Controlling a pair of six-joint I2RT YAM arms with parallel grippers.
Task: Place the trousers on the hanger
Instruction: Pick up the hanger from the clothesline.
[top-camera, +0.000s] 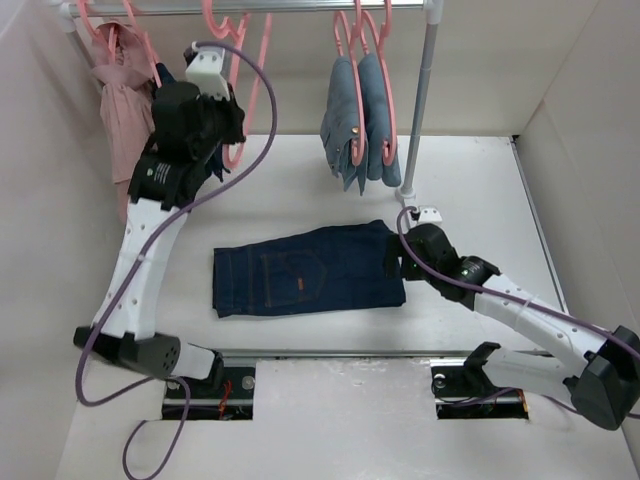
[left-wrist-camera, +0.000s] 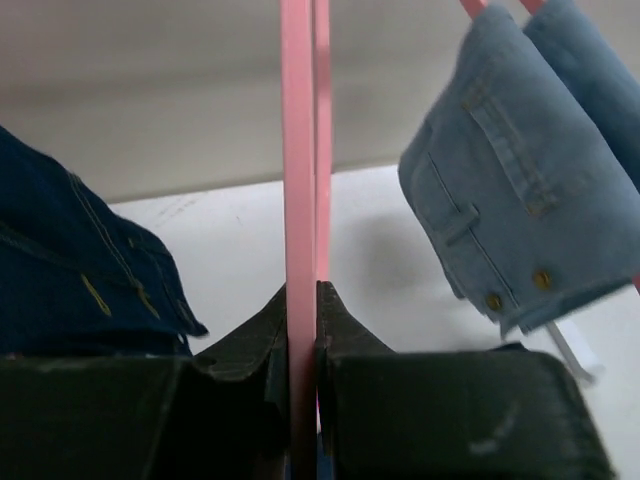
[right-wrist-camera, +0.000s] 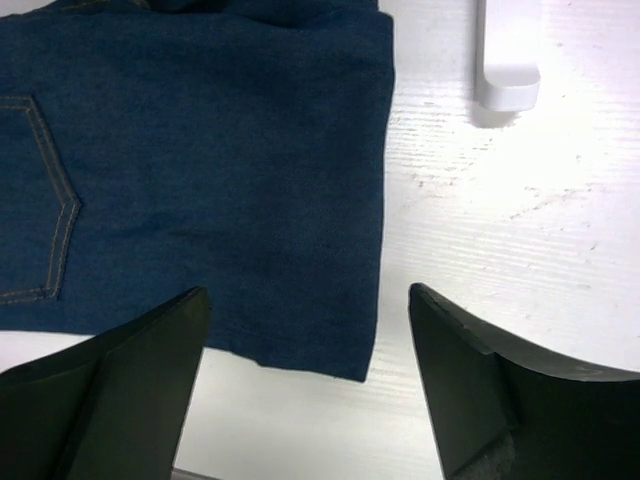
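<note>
The dark navy trousers (top-camera: 305, 270) lie folded flat on the table, back pocket with orange stitching up. In the right wrist view the trousers (right-wrist-camera: 200, 170) show their right end corner between my open fingers. My right gripper (top-camera: 396, 262) hovers open at that right end; in its own view the gripper (right-wrist-camera: 308, 300) straddles the corner. My left gripper (top-camera: 232, 128) is raised at the rack and shut on a pink hanger (top-camera: 243, 110). In the left wrist view the hanger bar (left-wrist-camera: 298, 200) runs straight up from between the closed fingers of the gripper (left-wrist-camera: 303, 300).
A rail (top-camera: 250, 6) at the back carries more pink hangers (top-camera: 360, 40), pale blue jeans (top-camera: 358, 120), a pink shirt (top-camera: 122, 95) and another dark garment (left-wrist-camera: 70, 270). The rack's pole (top-camera: 418, 100) and white foot (top-camera: 408, 193) stand right of centre.
</note>
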